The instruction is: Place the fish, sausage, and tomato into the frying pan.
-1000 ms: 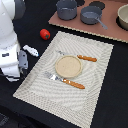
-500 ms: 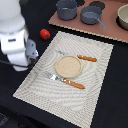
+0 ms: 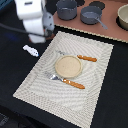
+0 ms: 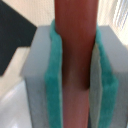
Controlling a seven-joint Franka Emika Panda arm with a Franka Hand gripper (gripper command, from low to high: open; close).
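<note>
The sausage (image 4: 75, 60) looks smooth and matt, like plastic, pressed between teal foam-like pads (image 4: 54, 80). The placemat (image 3: 60, 95) looks woven and ribbed; the plate (image 3: 68, 66) is matt tan.

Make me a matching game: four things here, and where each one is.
1 small white toy fish
2 reddish-brown toy sausage rod
3 round tan plate
4 shallow grey frying pan

A on the brownish board
B on the black tabletop
C between the claw's teal pads
D on the striped placemat

Pairs: 1-B, 2-C, 3-D, 4-A
</note>
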